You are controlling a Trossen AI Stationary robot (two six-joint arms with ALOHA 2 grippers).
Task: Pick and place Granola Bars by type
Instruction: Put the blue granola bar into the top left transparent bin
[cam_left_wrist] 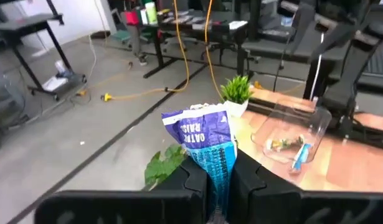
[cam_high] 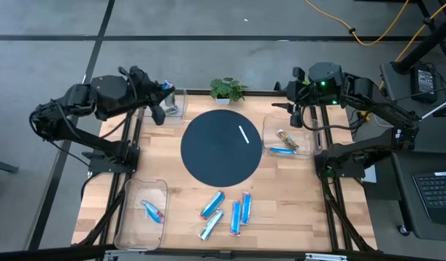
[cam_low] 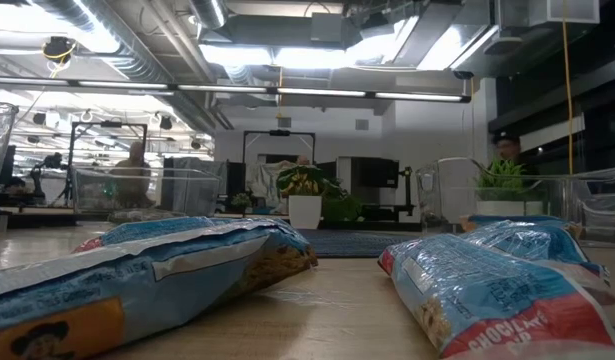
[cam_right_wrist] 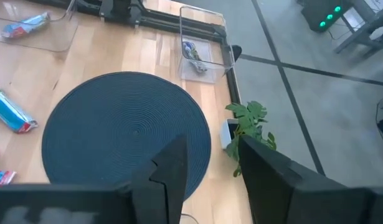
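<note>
My left gripper (cam_high: 163,88) is at the table's far left, above the clear far-left bin (cam_high: 176,103), shut on a shiny blue granola bar (cam_left_wrist: 207,140). My right gripper (cam_high: 284,109) is open and empty at the far right, above the far edge of the right bin (cam_high: 288,138); its fingers (cam_right_wrist: 172,168) stand partly apart. Several blue bars (cam_high: 226,214) lie flat on the wood near the front edge and fill the low view (cam_low: 157,270). The right bin holds a blue bar (cam_high: 282,151) and a brownish one (cam_high: 286,138). The near-left bin (cam_high: 143,210) holds a blue bar (cam_high: 153,212). My left gripper pinches the blue bar between its two fingers (cam_left_wrist: 192,180), on the bar's flat faces at its lower part (cam_left_wrist: 217,171). The fingers come roughly level, pointing toward the table's right. The bar sticks out past the fingertips, its crimped free end (cam_left_wrist: 194,118) forward, lifted clear.
A dark round mat (cam_high: 221,147) with a thin white stick-like mark (cam_high: 244,134) lies at the table's middle. A small potted plant (cam_high: 228,89) stands at the far edge. The far-left bin holds a wrapped bar (cam_right_wrist: 193,53).
</note>
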